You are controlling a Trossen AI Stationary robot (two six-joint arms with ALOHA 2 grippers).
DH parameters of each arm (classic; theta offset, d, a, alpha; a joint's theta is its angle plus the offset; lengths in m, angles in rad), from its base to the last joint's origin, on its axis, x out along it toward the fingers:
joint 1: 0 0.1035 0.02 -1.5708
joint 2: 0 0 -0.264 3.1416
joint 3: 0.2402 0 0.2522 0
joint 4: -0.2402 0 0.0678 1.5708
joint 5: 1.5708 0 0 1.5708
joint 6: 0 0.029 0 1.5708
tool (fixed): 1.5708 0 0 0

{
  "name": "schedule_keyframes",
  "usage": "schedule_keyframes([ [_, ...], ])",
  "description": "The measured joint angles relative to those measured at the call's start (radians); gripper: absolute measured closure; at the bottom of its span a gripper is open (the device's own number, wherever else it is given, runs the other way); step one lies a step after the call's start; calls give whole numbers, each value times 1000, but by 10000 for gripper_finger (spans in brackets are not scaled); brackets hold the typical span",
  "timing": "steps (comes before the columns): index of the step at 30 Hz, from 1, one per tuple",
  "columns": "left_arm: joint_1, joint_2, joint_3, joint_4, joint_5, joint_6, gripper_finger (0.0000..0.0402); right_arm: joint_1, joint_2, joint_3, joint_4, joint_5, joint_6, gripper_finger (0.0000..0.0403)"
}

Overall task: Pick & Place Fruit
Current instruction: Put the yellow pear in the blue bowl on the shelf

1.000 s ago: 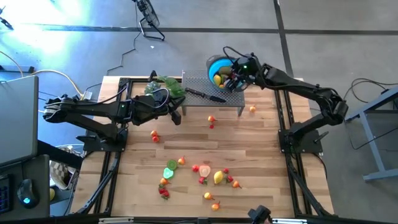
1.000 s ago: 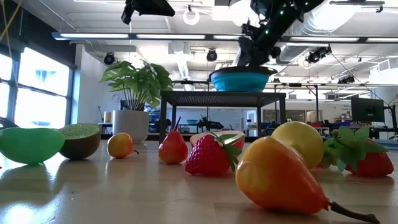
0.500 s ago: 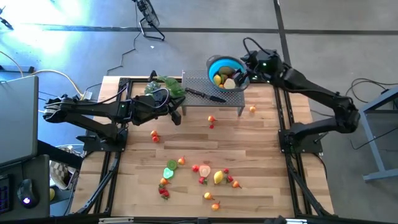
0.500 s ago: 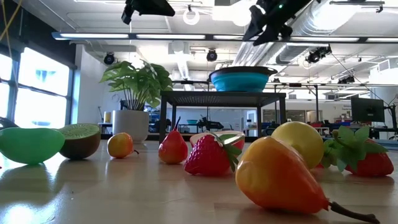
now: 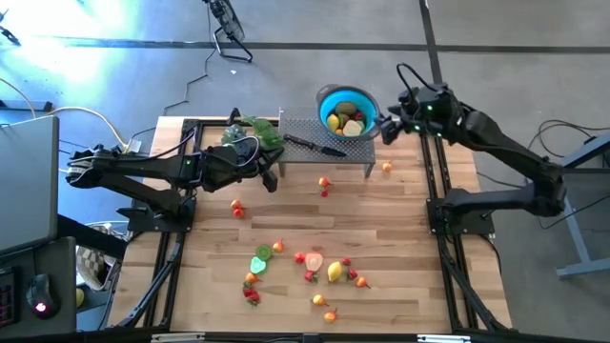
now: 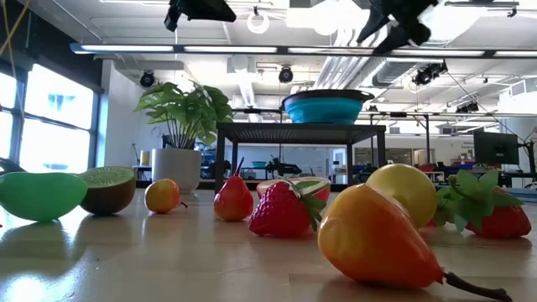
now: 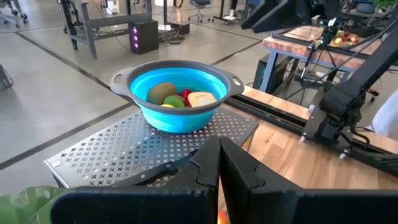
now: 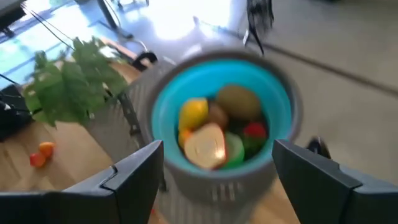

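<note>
From above: the right gripper hangs just beside the blue bowl, off its right rim, jaws spread wide and carrying nothing. The bowl sits on the perforated metal stand and holds several pieces of fruit. A knife lies on the stand too. The left gripper waits high at the stand's left end, near the leafy plant, jaws pressed together, empty. More fruit is scattered over the near half of the wooden table, with a few pieces just in front of the stand.

Table level now: an orange pear, a strawberry, a lemon and half a kiwi crowd the foreground; the bowl stands on its stand behind.

Left wrist: closed fingers point at the bowl.

Right wrist: two fingers wide apart frame the bowl, looking down on a kiwi, lemon and a cut slice inside.

No readable writing or labels anywhere.
</note>
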Motion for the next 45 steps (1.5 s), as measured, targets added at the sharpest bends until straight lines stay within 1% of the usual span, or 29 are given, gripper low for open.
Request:
schedule_keyframes([
  [4,0,0,0,0,0,0,396,0,-20,0,-101,0,62,110],
  [7,0,0,0,0,-1,0,396,0,-21,0,-189,-8,67,110],
  [14,0,0,0,0,-2,0,396,0,-14,0,-394,-101,-46,110],
  [16,0,0,0,0,-2,0,396,0,-9,0,-429,-106,-35,110],
  [18,0,0,0,0,-2,0,396,-2,-1,-2,-461,-124,21,113],
  [21,0,0,0,0,-2,0,396,-32,6,-24,-460,-170,119,127],
  [25,0,0,0,1,-2,-1,396,-87,4,-73,-451,-199,189,152],
  [28,0,0,0,1,-1,-4,396,-124,6,-136,-423,-202,220,165],
  [34,0,0,0,1,1,-4,396,-198,5,-266,-364,-223,266,179],
  [40,0,0,0,1,1,-4,396,-259,5,-424,-188,-252,390,190],
  [45,0,0,0,1,1,-4,396,-284,14,-493,-93,-255,504,198],
])
